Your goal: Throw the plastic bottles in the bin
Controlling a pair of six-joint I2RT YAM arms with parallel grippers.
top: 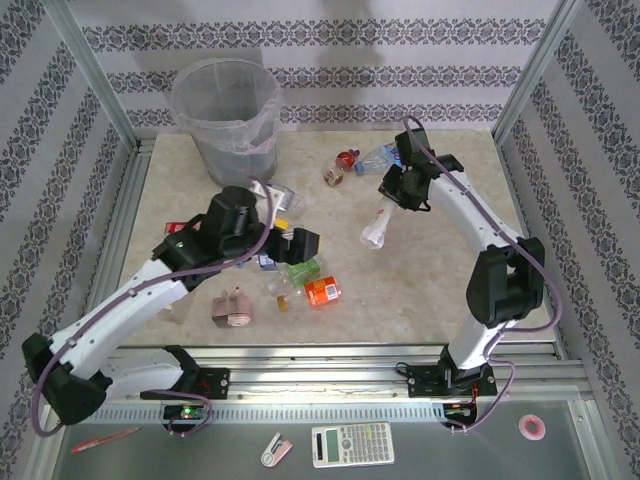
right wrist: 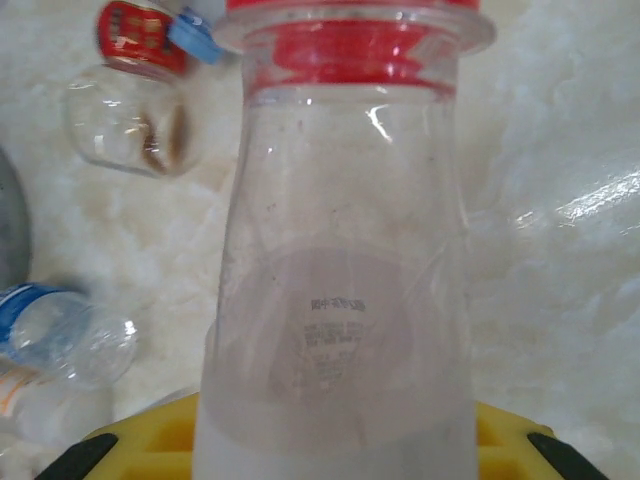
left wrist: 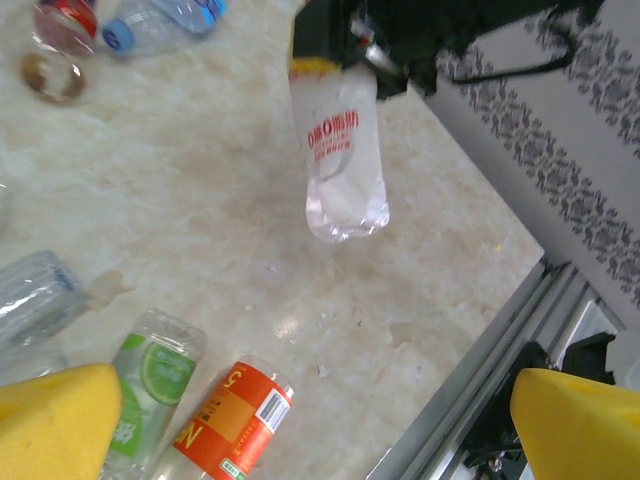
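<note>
Yellow pads on the left tool stand spread wide, with nothing between them, over a green-labelled bottle and an orange-labelled bottle lying side by side on the marble-patterned bench. Across from it, the right tool is pinching a clear bottle with red lettering by one end, so it hangs down toward the bench. A red-labelled bottle lies further back. At the far left corner the bin stands upright.
</note>
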